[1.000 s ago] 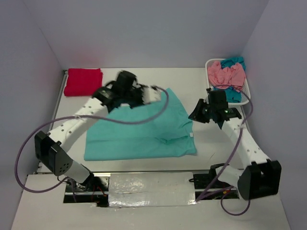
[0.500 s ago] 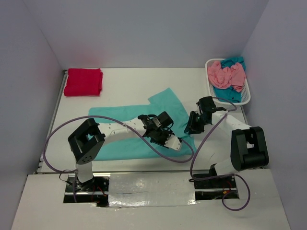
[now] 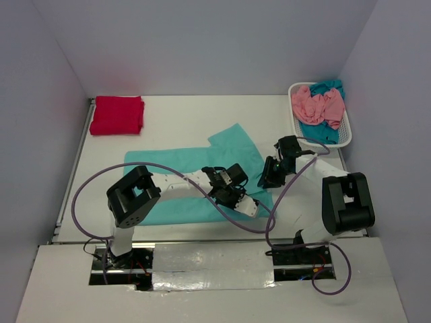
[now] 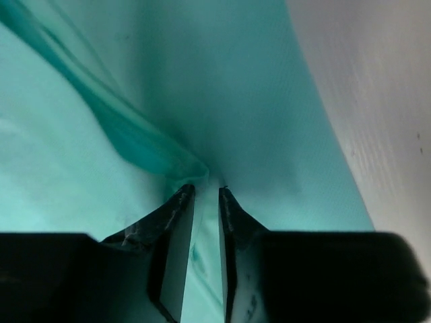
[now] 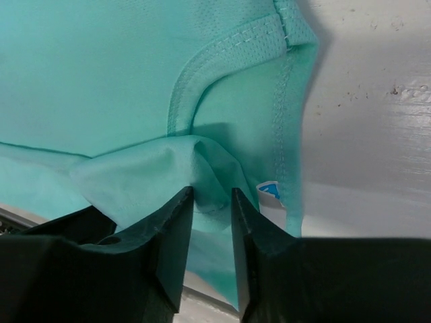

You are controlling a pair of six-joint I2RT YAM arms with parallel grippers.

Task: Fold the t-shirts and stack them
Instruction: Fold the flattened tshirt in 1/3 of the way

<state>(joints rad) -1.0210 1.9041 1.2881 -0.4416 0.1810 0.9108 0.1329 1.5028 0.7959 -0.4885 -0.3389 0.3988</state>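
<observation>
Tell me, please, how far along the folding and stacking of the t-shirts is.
Done: the red t-shirt lies folded at the far left corner. In hand: the mint-teal t-shirt lies spread out, the left claw and right claw each closing on cloth near its right end. Left: the pink t-shirt and darker teal t-shirt sit crumpled in the white basket; nothing is stacked yet.

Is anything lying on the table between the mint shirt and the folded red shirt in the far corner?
Nothing visible. Only bare table separates the mint-teal shirt from the red shirt; the basket sits off to the far right.
</observation>
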